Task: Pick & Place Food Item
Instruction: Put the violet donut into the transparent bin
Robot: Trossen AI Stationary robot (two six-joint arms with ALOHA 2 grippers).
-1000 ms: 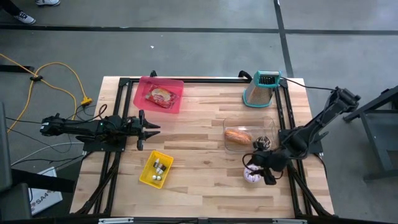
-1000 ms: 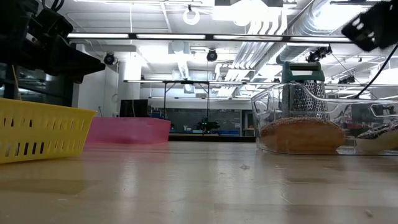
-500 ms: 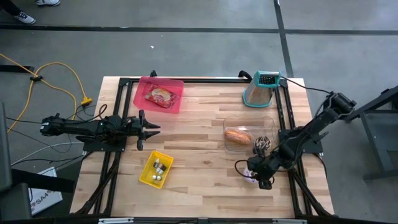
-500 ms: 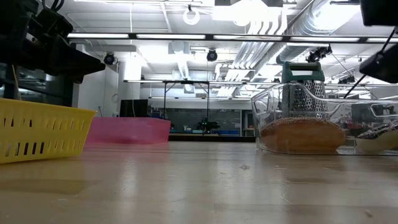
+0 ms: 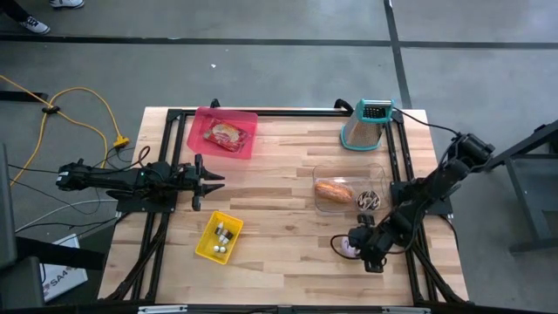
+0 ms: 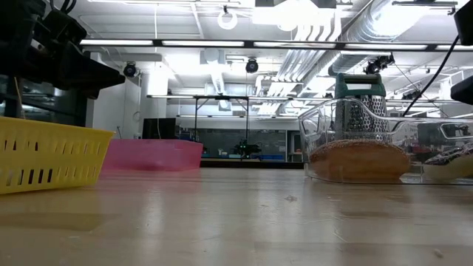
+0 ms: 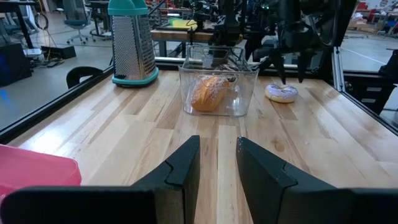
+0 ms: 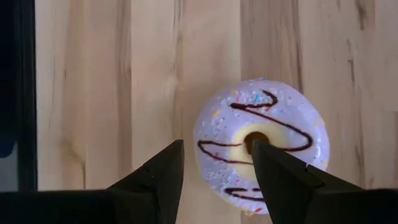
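Note:
A white-glazed donut (image 8: 261,146) with dark drizzle lies flat on the wooden table near its right front; the left wrist view also shows this donut (image 7: 281,93). My right gripper (image 8: 216,155) hangs just above it, pointing steeply down and open, one finger over the donut's hole and the other over bare wood beside it. From above, my right gripper (image 5: 363,249) covers most of the donut (image 5: 348,248). My left gripper (image 7: 217,149) waits level over the table's left side, open with nothing between its fingers.
A clear container (image 5: 347,190) holding a bread roll (image 5: 334,191) stands just beyond the donut. A metal grater (image 5: 366,125) is at the far right, a pink tray (image 5: 224,133) with a packet at the far left, and a yellow basket (image 5: 219,237) at the near left.
My right gripper has come down and toward the table's near edge, tipping more steeply downward and rolling a little, until it stands over the donut. Its fingers have kept the same gap. The donut has not moved.

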